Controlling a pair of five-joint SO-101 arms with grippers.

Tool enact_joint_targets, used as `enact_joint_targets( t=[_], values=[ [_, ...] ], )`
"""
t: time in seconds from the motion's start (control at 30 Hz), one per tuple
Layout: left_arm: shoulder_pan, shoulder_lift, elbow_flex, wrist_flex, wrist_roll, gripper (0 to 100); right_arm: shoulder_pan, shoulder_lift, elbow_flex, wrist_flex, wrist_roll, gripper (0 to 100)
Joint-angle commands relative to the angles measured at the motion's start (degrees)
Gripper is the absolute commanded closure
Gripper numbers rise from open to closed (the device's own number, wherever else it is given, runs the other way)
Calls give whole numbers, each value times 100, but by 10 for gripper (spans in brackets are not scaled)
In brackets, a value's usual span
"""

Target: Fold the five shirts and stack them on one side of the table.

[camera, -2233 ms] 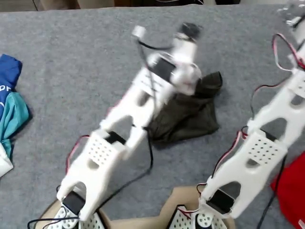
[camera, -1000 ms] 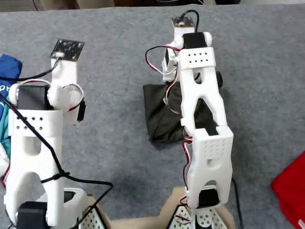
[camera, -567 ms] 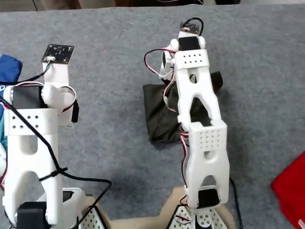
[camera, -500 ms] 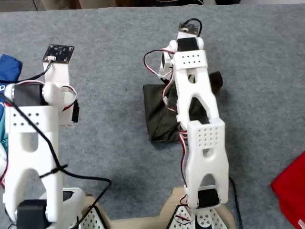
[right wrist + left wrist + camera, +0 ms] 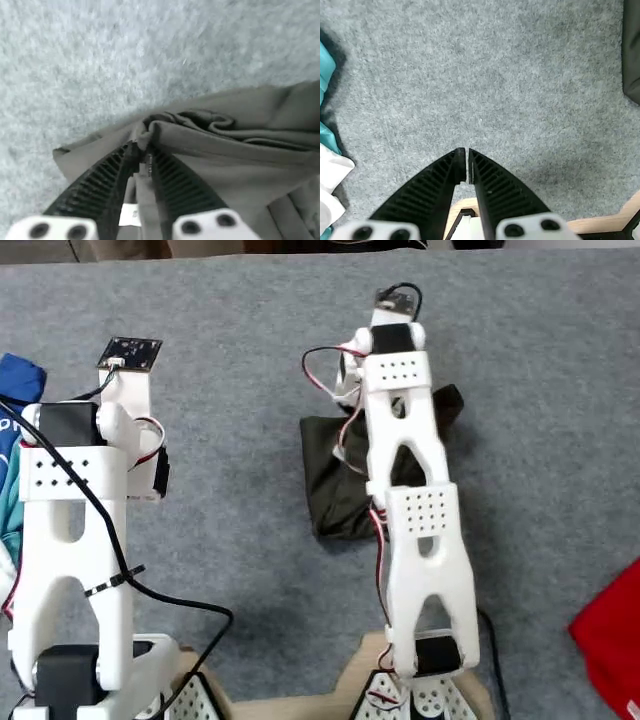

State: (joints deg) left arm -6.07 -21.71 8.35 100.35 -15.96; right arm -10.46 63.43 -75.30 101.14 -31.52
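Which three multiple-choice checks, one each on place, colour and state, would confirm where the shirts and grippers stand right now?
1. Where does the dark shirt lie?
A) on the left-edge pile
B) near the middle of the table
C) hanging off the far edge

2. What colour is the right-edge shirt?
A) yellow
B) white
C) red

3. The left gripper is:
A) shut and empty
B) wide open
C) shut on a teal shirt

Answers:
1 B: the right gripper pinches a fold of it mid-table.
2 C: red cloth shows at that edge in the high view.
3 A: it is closed on nothing above bare table.
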Motion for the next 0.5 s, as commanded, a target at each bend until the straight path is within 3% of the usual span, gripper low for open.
enact_joint_targets(
  t=[0.0,0.2,0.47],
  values=[
    [-44,4,-53,35,-53,968,277,-127,-338,114,-62,995],
    [-44,4,-62,18,-62,968,462,-778,338,132,-62,995],
    [-44,4,-70,-97,-62,968,532,-3187,3468,97,-70,995]
  ],
)
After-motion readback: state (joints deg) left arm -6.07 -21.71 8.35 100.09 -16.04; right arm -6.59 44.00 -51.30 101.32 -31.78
